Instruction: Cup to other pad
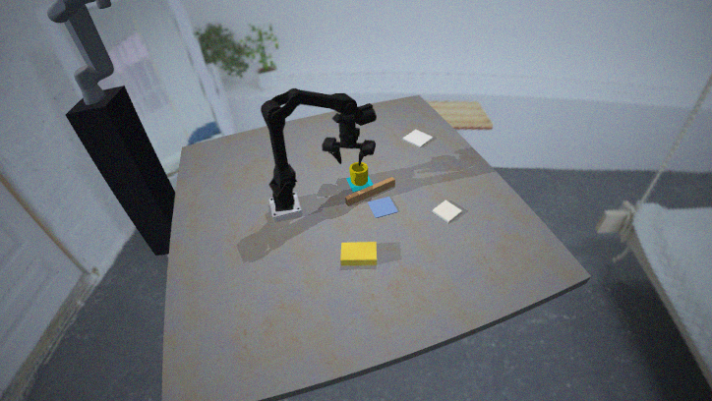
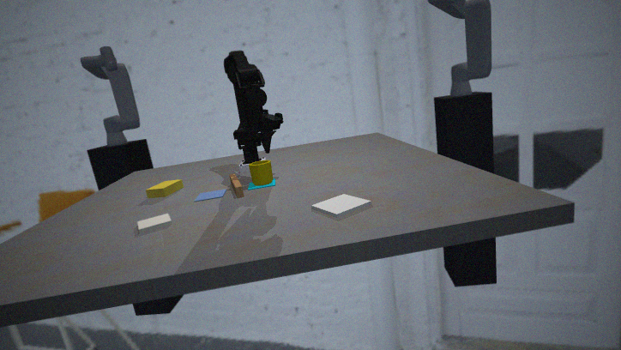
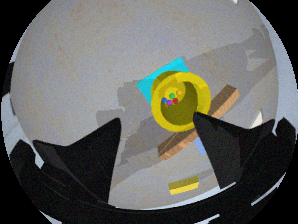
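The yellow cup (image 1: 359,176) (image 2: 260,173) (image 3: 203,100) stands upright on the cyan pad (image 1: 356,189) (image 2: 262,186) (image 3: 145,87). Several coloured marbles (image 3: 172,96) lie inside it. My gripper (image 1: 350,163) (image 3: 157,119) is open and empty, pointing down at about the height of the cup's rim or above it. In the wrist view its right fingertip overlaps the cup's lower right rim; the left one is well to the left of the cup. I cannot tell whether the right finger touches the cup. The blue pad (image 1: 383,206) (image 2: 210,195) (image 3: 200,146) carries nothing.
A brown wooden bar (image 1: 371,192) (image 2: 237,186) (image 3: 225,102) lies between the two pads, close beside the cup. A yellow block (image 1: 358,254) (image 2: 164,188) (image 3: 183,186) lies beyond the blue pad. One white tile (image 1: 417,138) (image 2: 341,204) and another white tile (image 1: 446,210) (image 2: 153,222) lie farther out.
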`<state>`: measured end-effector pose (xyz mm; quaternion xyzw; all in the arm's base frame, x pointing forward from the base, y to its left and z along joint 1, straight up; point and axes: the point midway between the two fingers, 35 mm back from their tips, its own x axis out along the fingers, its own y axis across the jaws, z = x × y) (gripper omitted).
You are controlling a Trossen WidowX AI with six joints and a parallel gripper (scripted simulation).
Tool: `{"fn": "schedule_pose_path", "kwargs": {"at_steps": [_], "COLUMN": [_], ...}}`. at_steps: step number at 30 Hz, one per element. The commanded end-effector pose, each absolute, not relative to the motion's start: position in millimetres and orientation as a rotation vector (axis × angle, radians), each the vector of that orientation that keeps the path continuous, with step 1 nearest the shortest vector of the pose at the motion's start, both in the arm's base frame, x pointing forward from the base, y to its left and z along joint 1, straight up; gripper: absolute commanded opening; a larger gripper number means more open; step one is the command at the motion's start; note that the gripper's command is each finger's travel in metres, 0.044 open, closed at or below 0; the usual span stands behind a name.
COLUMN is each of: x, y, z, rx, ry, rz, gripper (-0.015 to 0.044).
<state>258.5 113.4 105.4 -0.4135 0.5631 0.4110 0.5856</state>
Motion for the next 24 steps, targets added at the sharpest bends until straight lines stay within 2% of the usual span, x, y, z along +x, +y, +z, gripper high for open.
{"fn": "schedule_pose_path", "kwargs": {"at_steps": [1,24], "x": [259,254], "y": [114,111], "z": [111,169], "rx": [-0.965,-0.963], "ry": [1.313,1.308], "rz": [0.958,0.954], "gripper": [0.044,0.044]}}
